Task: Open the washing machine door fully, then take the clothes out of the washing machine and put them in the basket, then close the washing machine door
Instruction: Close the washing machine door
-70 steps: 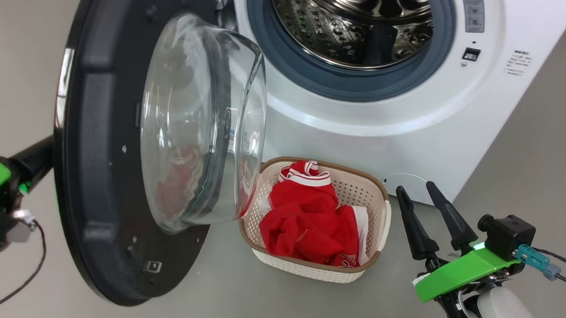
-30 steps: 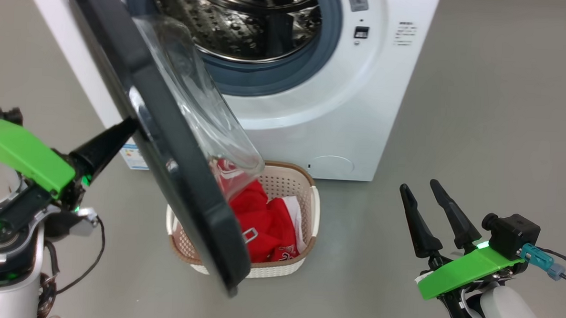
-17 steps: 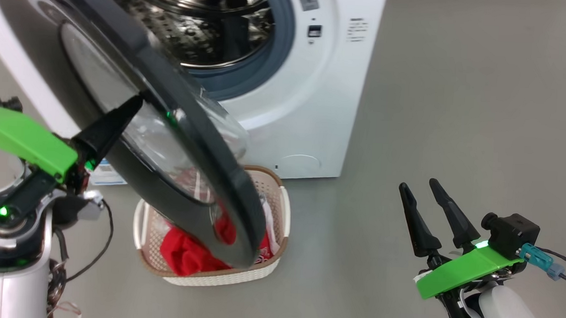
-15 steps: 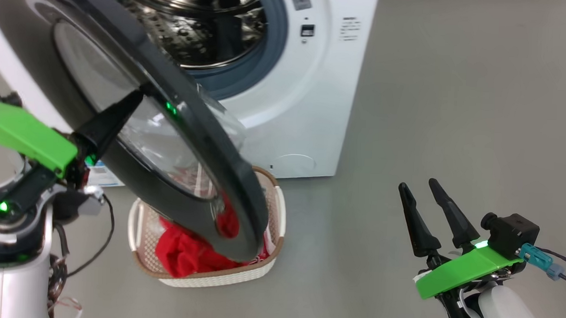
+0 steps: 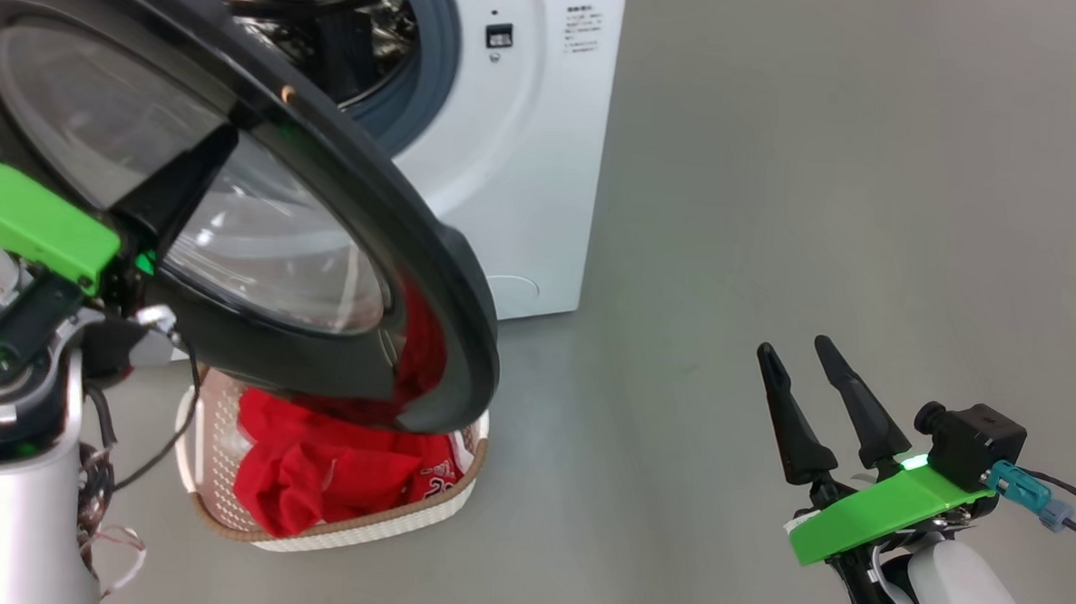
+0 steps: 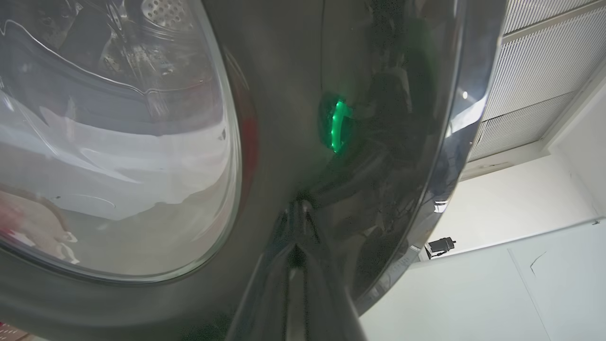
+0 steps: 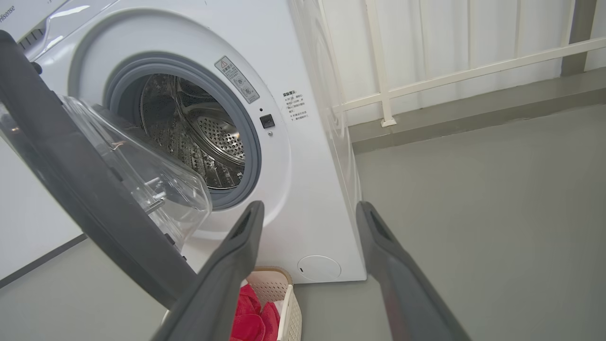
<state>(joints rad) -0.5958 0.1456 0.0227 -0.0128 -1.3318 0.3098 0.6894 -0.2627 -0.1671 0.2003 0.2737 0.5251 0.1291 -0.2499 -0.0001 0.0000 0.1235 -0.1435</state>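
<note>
Head view, left gripper (image 5: pixel 221 143) against washing machine door (image 5: pixel 412 269) (jaws together)

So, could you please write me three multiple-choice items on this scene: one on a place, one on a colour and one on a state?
1. Where are the clothes? A: in the drum. B: in the basket. C: on the floor.
2. What colour are they? A: blue. B: yellow. C: red.
3. How is the door? A: latched shut. B: part open. C: taken off.
Key: 1 B, they lie heaped inside its rim; 2 C, bright red in the head view; 3 B, it stands away from the washer, whose opening shows past it.
</note>
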